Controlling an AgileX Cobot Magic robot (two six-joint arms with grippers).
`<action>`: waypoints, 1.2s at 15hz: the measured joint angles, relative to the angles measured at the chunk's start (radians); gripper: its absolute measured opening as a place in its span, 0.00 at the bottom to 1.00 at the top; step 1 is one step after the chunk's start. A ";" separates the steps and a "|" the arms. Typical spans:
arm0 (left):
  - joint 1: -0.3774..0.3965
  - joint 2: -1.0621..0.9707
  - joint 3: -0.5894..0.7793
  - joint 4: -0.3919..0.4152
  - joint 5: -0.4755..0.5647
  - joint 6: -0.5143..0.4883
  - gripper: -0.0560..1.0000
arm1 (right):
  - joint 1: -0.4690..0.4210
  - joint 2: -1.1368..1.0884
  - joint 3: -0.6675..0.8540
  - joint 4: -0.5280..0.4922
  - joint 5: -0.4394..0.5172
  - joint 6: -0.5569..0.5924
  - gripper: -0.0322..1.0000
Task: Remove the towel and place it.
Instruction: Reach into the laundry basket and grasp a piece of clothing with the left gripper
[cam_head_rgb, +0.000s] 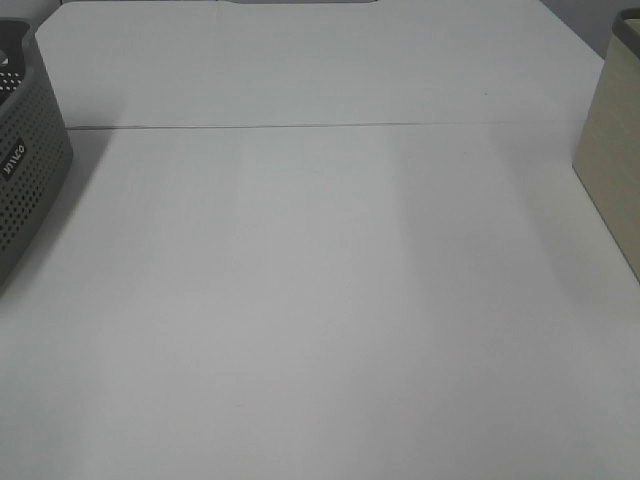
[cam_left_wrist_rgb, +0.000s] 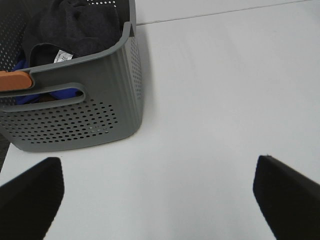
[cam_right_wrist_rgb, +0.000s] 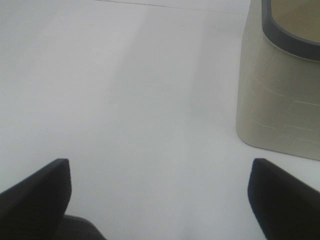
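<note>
The towel (cam_left_wrist_rgb: 75, 25), dark and soft with a small white label, lies bunched inside the grey perforated basket (cam_left_wrist_rgb: 85, 120); something blue and an orange handle show below it. In the exterior high view only the basket's corner (cam_head_rgb: 30, 170) shows at the left edge, and neither gripper appears there. My left gripper (cam_left_wrist_rgb: 160, 200) stands open over bare table, short of the basket, nothing between its fingers (cam_left_wrist_rgb: 30, 195). My right gripper (cam_right_wrist_rgb: 160, 200) is open too, above the white table, with nothing in it.
A beige bin (cam_right_wrist_rgb: 285, 90) with a dark rim stands beside the right gripper, seen at the right edge (cam_head_rgb: 615, 170) in the exterior high view. The white table (cam_head_rgb: 320, 300) has a seam line running across its far part.
</note>
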 joint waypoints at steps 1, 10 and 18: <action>0.000 0.000 0.000 0.000 0.000 0.000 0.97 | 0.000 0.000 0.000 0.000 0.000 0.000 0.92; 0.000 0.000 0.000 0.062 0.000 -0.098 0.97 | 0.000 0.000 0.000 0.000 0.000 0.000 0.92; 0.000 0.000 0.000 0.109 0.000 -0.164 0.97 | 0.000 0.000 0.000 0.000 0.000 0.000 0.92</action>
